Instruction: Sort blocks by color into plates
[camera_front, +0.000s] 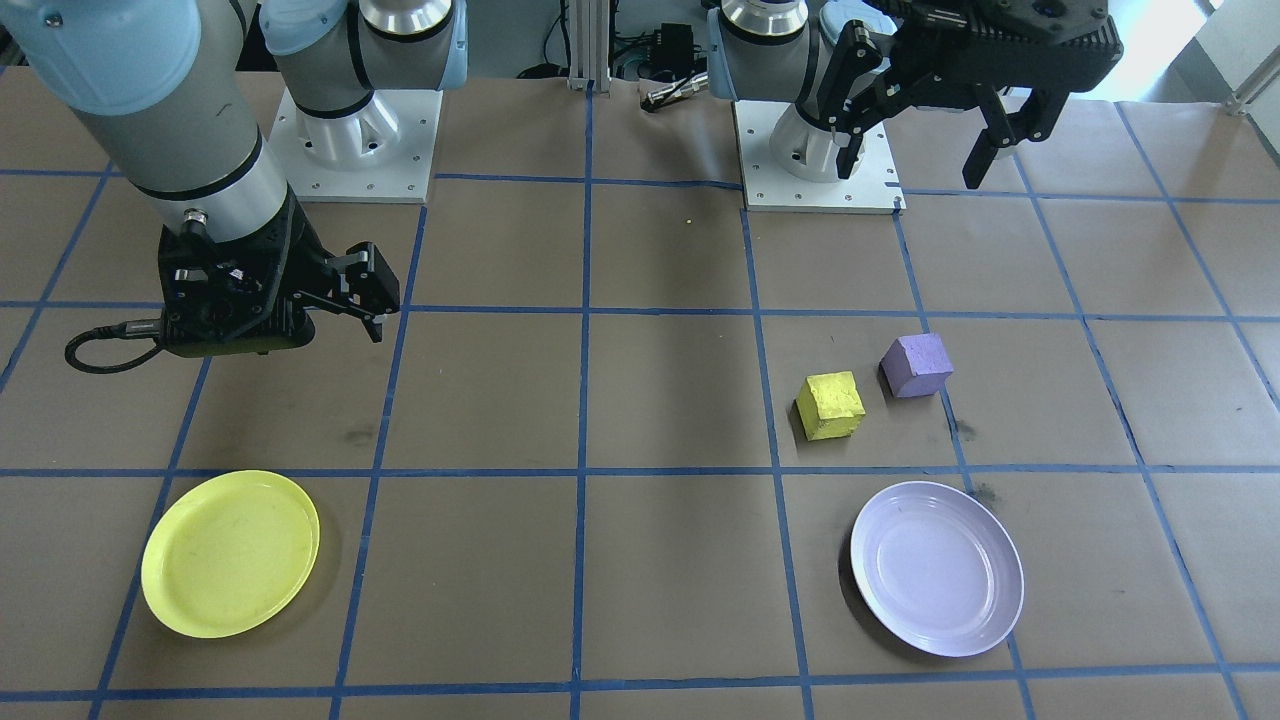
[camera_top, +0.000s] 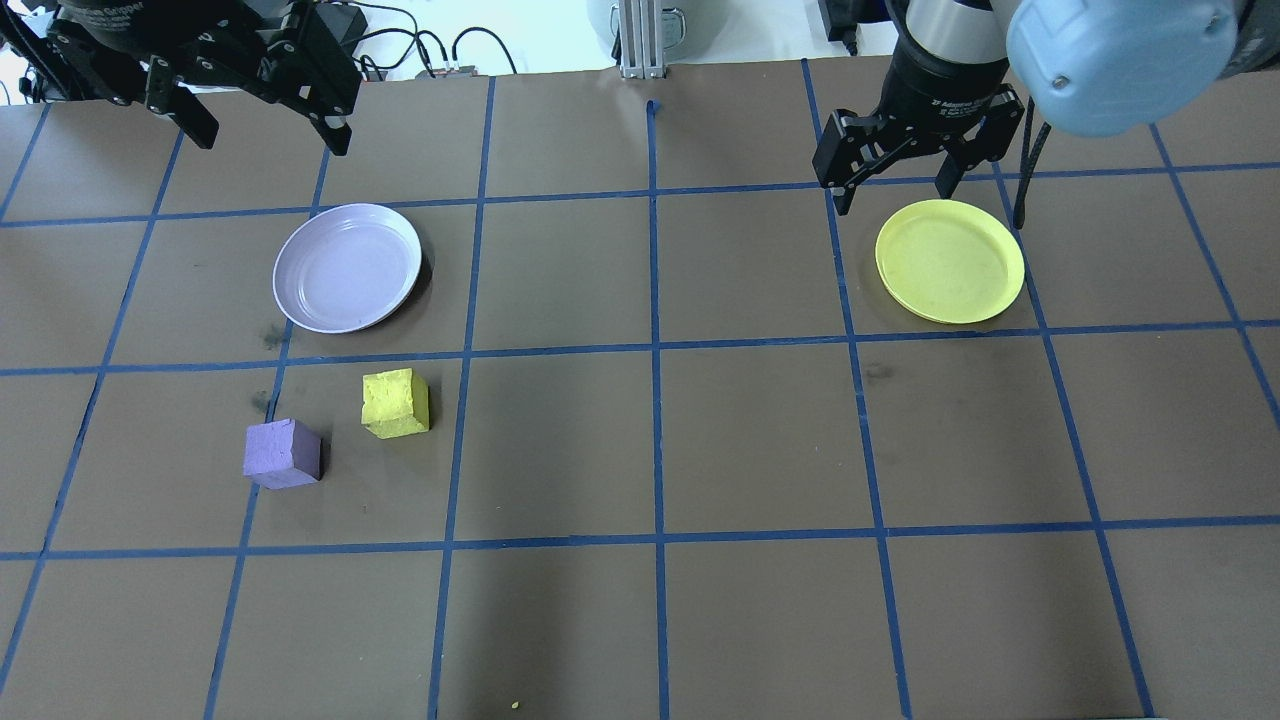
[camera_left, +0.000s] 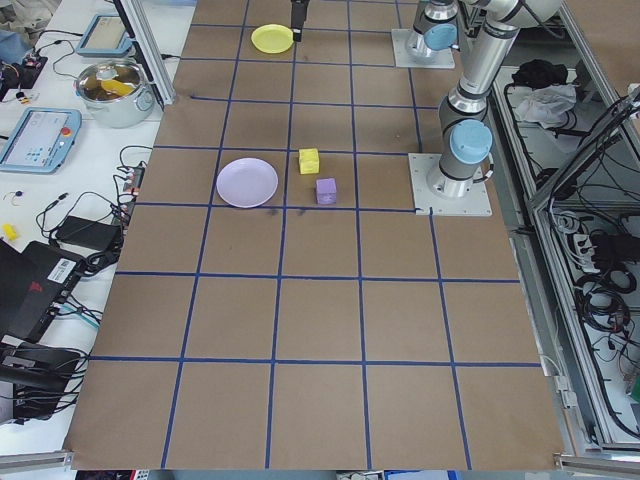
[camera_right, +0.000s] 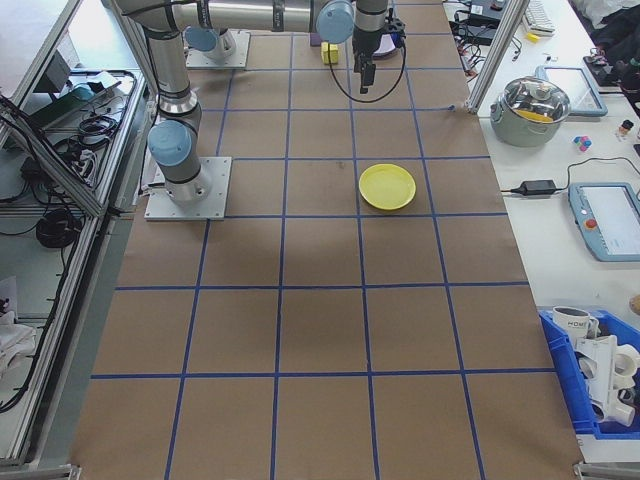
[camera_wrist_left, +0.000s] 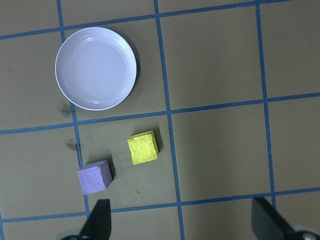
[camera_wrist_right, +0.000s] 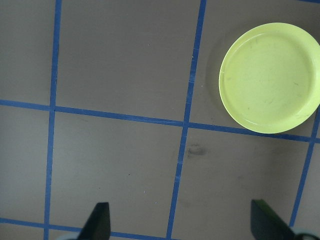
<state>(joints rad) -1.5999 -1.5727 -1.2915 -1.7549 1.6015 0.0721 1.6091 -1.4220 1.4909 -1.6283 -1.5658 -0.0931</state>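
Looking down from behind our shoulders, we see our left pincer (camera_top: 265, 128) hanging wide and holding nothing above the far left edge of the bench (camera_top: 650, 450), and our right pincer (camera_top: 893, 190) likewise wide and bare, just short of the near rim of the yellow plate (camera_top: 950, 262). The lavender plate (camera_top: 347, 267) lies on our left half, well apart from the yellow plate. Nearer to us than the lavender plate sit the yellow block (camera_top: 396, 403) and the purple block (camera_top: 283, 453), close together but not touching, each flat on the brown paper, neither in a plate. Between the two plates and across the whole near part of the bench the blue-taped squares lie open.

Our left wrist camera takes in the lavender plate (camera_wrist_left: 95, 68) and both blocks in one look, with the two fingertips (camera_wrist_left: 98, 220) dark at the bottom edge, far apart. Our right wrist camera shows only the yellow plate (camera_wrist_right: 270, 77) at its upper right, none of the blocks. From the bench end on our left we see a pot (camera_left: 113, 88) and tablets beside the bench, which the overhead view leaves out.
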